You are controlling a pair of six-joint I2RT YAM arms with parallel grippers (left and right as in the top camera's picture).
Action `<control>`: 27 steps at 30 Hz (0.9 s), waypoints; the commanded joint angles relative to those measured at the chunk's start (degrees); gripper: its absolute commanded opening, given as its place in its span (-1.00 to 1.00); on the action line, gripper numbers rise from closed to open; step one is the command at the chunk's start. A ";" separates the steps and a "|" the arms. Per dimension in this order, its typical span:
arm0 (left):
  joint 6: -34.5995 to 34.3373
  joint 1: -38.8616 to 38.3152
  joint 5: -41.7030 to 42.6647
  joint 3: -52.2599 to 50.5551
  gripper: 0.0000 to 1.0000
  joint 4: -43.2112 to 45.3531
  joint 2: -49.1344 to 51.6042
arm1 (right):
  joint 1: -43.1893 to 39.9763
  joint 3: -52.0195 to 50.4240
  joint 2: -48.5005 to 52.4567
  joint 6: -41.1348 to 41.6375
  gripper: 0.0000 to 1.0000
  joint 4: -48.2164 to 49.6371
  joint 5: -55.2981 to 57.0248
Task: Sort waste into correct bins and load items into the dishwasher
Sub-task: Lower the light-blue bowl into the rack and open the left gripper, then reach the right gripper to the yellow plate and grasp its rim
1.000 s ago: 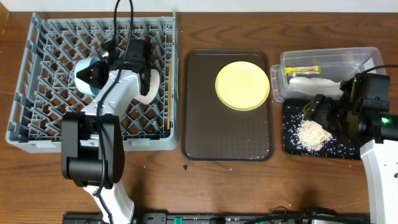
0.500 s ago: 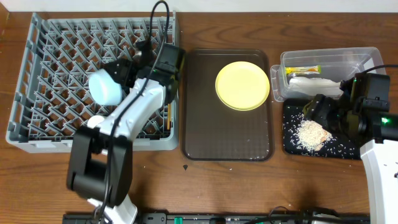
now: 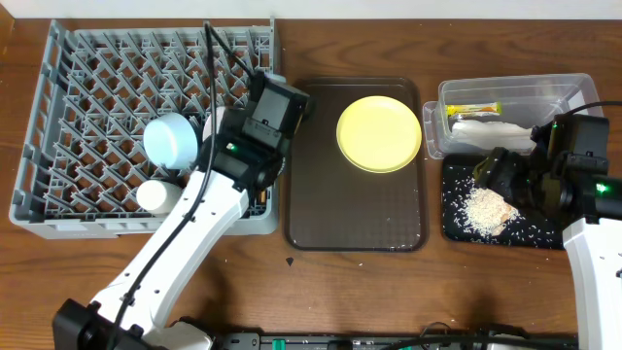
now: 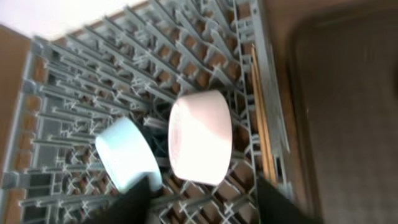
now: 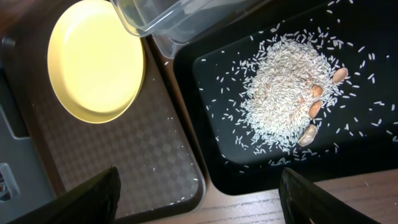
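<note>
The grey dish rack [image 3: 87,117] holds the light blue bowl [image 3: 175,139] and the small white cup [image 3: 155,195]. My left gripper [image 3: 236,146] hovers open and empty over the rack's right side. In the left wrist view it [image 4: 205,208] is just short of the white bowl [image 4: 199,137], with the blue bowl [image 4: 127,155] to the left and the chopsticks [image 4: 264,124] along the rack's right edge. The pale yellow plate [image 3: 379,133] lies on the brown tray [image 3: 355,209]. My right gripper [image 3: 496,175] is open and empty above the black tray [image 3: 457,219] and its rice scraps [image 3: 483,209].
The clear tub [image 3: 515,97] at the far right holds the snack wrapper [image 3: 473,109] and the white tissue [image 3: 491,131]. In the right wrist view the plate [image 5: 96,59], rice [image 5: 289,93] and black tray [image 5: 348,155] show, with the tub's corner [image 5: 168,18] above.
My left arm has swung right, from the rack's middle to its right edge. The blue bowl has shifted right in the rack, and the white cup is now uncovered. The right arm has not moved.
</note>
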 commanded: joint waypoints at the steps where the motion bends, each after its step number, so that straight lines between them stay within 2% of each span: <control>1: -10.93 4.81 3.43 -0.02 -0.63 -4.35 -0.28 | -0.46 -0.31 -0.02 -0.79 0.59 -0.22 0.13; 2: -15.89 6.51 3.43 -0.02 -0.84 -6.38 0.13 | -0.46 -0.31 -0.04 -0.79 0.59 -0.22 0.13; 4: -23.85 9.42 3.45 -0.09 -0.85 -9.70 1.05 | -0.46 -0.31 -0.02 -0.76 0.59 -0.39 0.13; 7: -30.16 15.08 3.63 -1.25 -0.85 -11.50 2.36 | -0.46 -0.31 -0.04 -0.79 0.58 -0.66 0.15; 11: -29.38 21.62 11.82 -1.86 -0.85 -9.92 6.32 | -0.46 -0.31 -0.02 -0.76 0.58 -0.61 0.13; 19: -29.38 24.94 12.74 -1.86 -0.84 -8.90 14.43 | -0.46 -0.31 -0.02 -0.76 0.58 -0.46 0.13; 24: -25.38 28.35 8.87 -1.84 -0.85 -4.98 15.23 | -0.46 -0.31 -0.02 -0.76 0.58 -0.59 0.13; 27: -20.06 29.70 8.28 -1.81 -0.85 -2.95 15.23 | -0.46 -0.31 -0.02 -0.79 0.57 -0.44 0.13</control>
